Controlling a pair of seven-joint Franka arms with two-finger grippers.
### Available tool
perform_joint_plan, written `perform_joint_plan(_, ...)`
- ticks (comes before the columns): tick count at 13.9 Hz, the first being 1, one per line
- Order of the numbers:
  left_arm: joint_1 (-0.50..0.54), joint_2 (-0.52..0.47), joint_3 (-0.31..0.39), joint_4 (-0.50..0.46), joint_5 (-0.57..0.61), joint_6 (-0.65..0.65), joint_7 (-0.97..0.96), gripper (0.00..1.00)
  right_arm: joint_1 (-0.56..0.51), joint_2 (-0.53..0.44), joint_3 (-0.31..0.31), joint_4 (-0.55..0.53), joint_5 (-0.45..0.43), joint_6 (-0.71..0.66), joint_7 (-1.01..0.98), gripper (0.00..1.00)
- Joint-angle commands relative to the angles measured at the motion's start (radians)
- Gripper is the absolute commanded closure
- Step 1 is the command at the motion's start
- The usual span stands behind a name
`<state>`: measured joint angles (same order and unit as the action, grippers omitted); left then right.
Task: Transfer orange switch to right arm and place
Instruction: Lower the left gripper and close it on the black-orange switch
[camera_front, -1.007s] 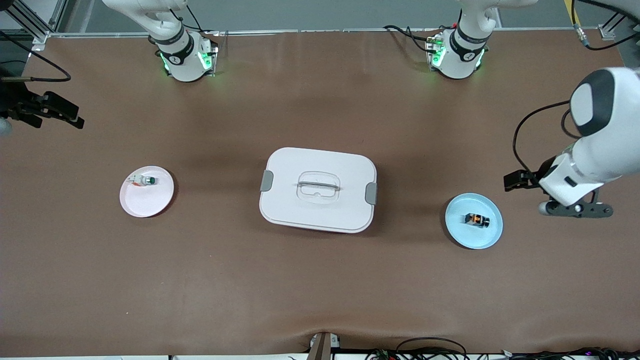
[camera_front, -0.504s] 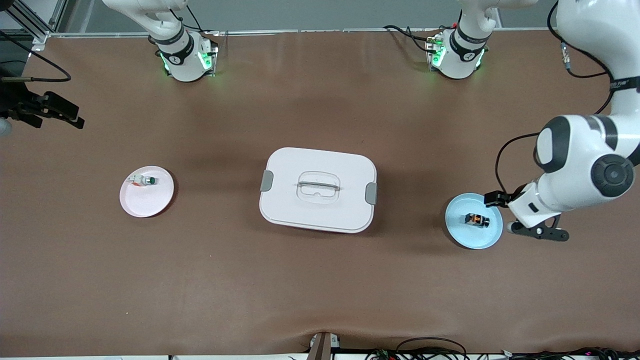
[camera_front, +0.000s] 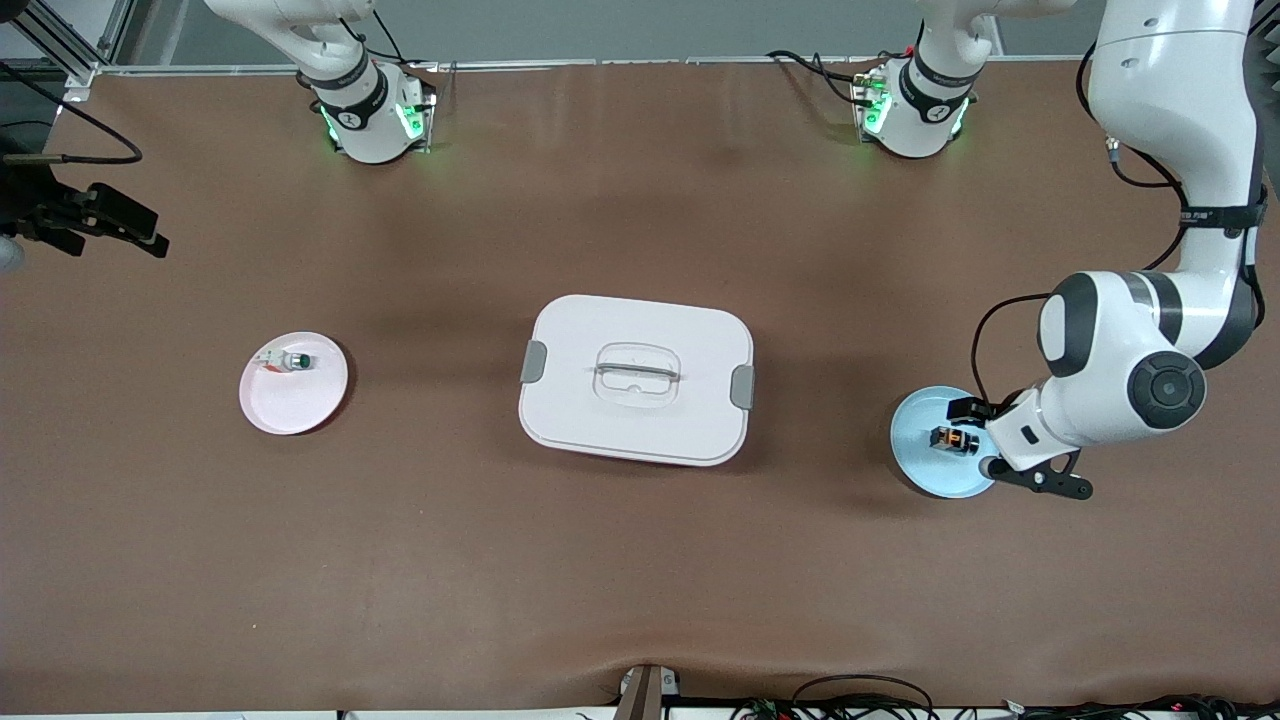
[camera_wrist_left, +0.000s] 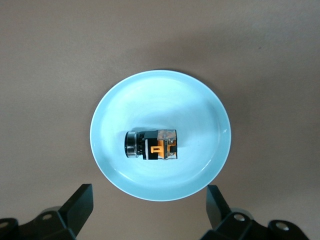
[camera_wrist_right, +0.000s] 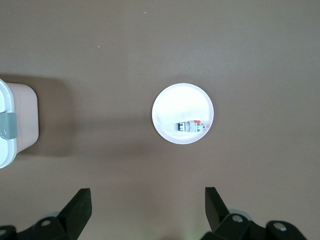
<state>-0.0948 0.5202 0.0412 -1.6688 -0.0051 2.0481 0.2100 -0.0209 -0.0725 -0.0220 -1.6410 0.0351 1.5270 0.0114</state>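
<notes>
The orange switch (camera_front: 953, 438) is a tiny black block with an amber middle. It lies on its side in the light blue plate (camera_front: 922, 468) toward the left arm's end of the table. The left arm's wrist hangs over the plate's rim. In the left wrist view my left gripper (camera_wrist_left: 149, 196) is open and empty. The plate's edge (camera_wrist_left: 160, 196) shows between its fingers, and the switch (camera_wrist_left: 152, 145) lies apart from them. My right gripper (camera_wrist_right: 147, 196) is open and empty, high above the table beside the pink plate (camera_wrist_right: 172, 107).
A white lidded box (camera_front: 636, 345) with grey clasps sits mid-table. The pink plate (camera_front: 295, 405) toward the right arm's end holds a small white part with a green top (camera_front: 290, 362). Cables run along the table edge nearest the front camera.
The left arm has come almost straight down, lowering its gripper over the blue plate's rim. The right arm, the plates and the switch have not moved.
</notes>
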Motion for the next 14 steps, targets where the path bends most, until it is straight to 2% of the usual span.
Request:
perform_joint_plan(1, 0.015, 0.014, -0.006, 0.006, -0.010, 0.017, 0.031, 0.00, -0.005, -0.015, 0.004, -0.013, 0.009, 0.005, -0.008, 0.00)
perform_joint_plan(6, 0.007, 0.082, -0.006, 0.004, -0.016, 0.084, 0.031, 0.00, -0.005, -0.015, 0.002, -0.013, 0.008, 0.005, -0.008, 0.00)
perform_joint_plan(14, 0.003, 0.118, -0.006, -0.022, -0.016, 0.119, 0.031, 0.00, -0.008, -0.015, 0.002, -0.013, 0.008, 0.007, -0.008, 0.00)
